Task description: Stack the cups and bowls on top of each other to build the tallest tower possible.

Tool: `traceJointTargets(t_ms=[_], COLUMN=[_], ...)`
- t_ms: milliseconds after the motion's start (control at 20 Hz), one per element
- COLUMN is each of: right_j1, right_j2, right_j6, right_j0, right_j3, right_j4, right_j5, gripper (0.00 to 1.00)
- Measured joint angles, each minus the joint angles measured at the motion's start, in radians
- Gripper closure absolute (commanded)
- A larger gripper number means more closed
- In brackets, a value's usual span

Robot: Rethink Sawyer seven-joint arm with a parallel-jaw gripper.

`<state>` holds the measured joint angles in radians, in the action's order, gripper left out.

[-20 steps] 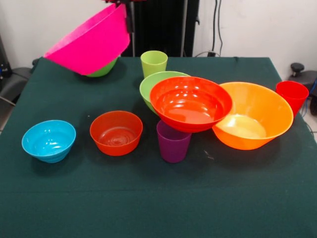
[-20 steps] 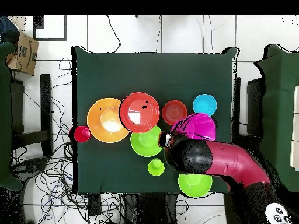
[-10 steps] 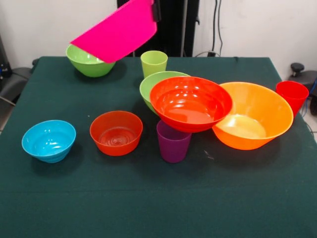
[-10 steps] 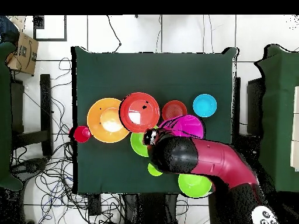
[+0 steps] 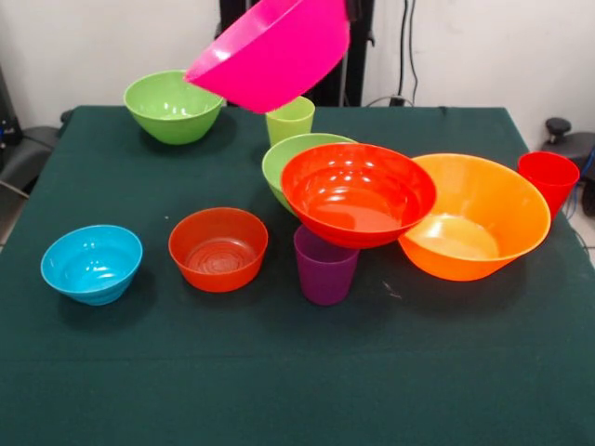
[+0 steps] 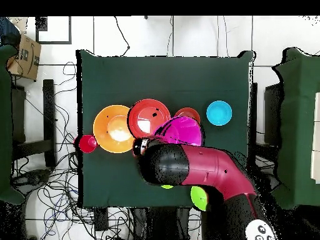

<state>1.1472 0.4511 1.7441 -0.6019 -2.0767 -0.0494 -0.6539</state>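
- The large pink bowl (image 5: 271, 51) hangs tilted in the air above the far middle of the table (image 5: 297, 390), its open side turned up and toward the left in the front view, with the lime green cup (image 5: 290, 119) partly hidden behind its lower edge.
- The hand is barely in view at the bowl's upper right rim; the bowl is clearly carried by it, but how the hand is set on the rim cannot be told.
- From overhead, the arm (image 6: 206, 172) reaches across the near side of the table and the pink bowl sits just beside the red-orange bowl (image 6: 149, 117).
- The step in hand looks like the carry of the pink bowl toward a stacking spot.
- No tower stands yet: the red-orange bowl leans on the purple cup (image 5: 325, 266) and touches the large orange bowl (image 5: 476, 216); the blue bowl (image 5: 91, 263) and small orange-red bowl (image 5: 218, 247) sit apart.
- The next move likely calls for levelling the bowl and lowering it squarely, without knocking the leaning cluster.
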Motion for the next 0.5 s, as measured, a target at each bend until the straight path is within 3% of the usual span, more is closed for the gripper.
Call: traceJointTargets(t_ms=[500], right_j1=[0.013], right_j2=[-0.013], right_j6=[0.0], right_j0=[0.067], right_j3=[0.0], right_j4=[0.048], right_j5=[-0.003], gripper=[1.0])
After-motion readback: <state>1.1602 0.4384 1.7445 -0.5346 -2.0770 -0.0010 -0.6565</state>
